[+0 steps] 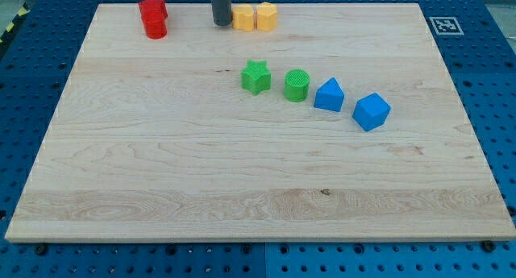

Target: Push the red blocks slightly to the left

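While no readable writing shows, my tip (221, 23) stands between red blocks (153, 18) and yellow blocks (255, 17).

Two yellow blocks (255, 17) (touching), green star (255, 76), green cylinder (297, 85), two blue blocks (351, 103).

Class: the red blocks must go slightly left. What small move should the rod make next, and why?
Probably slide my tip leftward toward the two red blocks: it stands on their right, apart from them, beside the yellow blocks.
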`<action>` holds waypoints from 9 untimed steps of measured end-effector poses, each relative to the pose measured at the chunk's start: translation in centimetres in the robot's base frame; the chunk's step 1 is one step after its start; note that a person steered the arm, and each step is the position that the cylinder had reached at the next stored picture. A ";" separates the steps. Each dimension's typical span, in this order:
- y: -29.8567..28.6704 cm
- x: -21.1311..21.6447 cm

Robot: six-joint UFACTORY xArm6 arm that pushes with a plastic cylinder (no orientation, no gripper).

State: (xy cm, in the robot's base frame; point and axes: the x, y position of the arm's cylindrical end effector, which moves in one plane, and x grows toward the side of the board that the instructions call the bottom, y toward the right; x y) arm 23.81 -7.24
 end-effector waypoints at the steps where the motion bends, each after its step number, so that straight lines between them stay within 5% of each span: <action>1: -3.1 0.0; 5: -14.0 0.0; 9: -9.8 2.8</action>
State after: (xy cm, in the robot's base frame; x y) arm 26.65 -17.01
